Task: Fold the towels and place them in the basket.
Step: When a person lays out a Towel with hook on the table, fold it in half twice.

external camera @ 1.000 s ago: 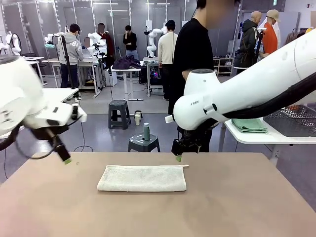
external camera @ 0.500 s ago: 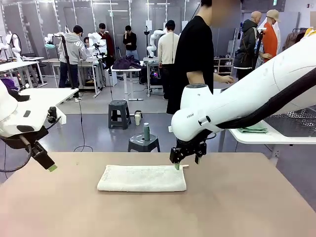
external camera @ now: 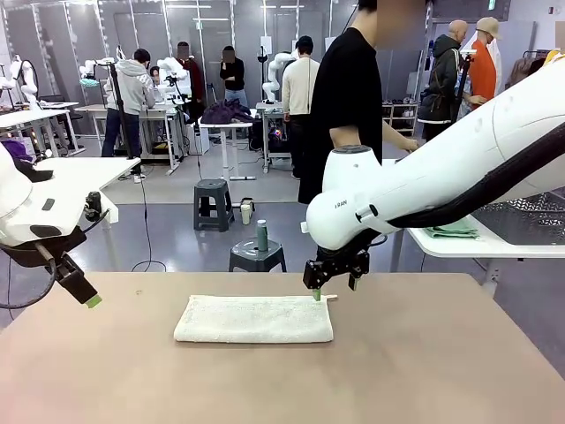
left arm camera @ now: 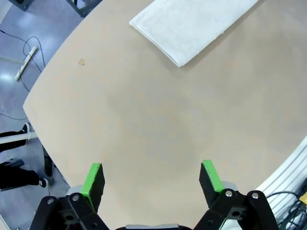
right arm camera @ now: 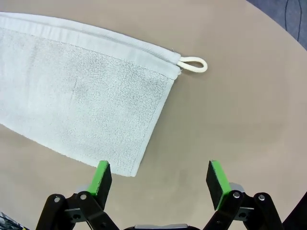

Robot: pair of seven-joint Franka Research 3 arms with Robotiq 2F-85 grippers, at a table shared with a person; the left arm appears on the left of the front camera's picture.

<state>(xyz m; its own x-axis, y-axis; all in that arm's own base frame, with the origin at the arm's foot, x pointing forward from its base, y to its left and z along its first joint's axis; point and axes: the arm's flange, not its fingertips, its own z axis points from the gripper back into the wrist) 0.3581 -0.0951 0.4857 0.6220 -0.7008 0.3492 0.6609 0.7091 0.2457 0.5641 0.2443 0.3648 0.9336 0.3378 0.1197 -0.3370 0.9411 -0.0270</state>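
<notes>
I see R gripper [right arm camera: 160, 178] released, cream towel [right arm camera: 81, 105] corner just ahead of one pad; L gripper [left arm camera: 151, 181] released too, towel well ahead.

The cream towel [external camera: 254, 319] is rough terry cloth; the tan table [external camera: 424, 371] is smooth and matt.

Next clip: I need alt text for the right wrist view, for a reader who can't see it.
The right gripper, jaws open, points down at one end of a cream-white towel lying flat on a brown table. One green-padded finger is at the towel's near corner, the other over bare table. The towel's corner loop lies on the table past its far corner.
</notes>
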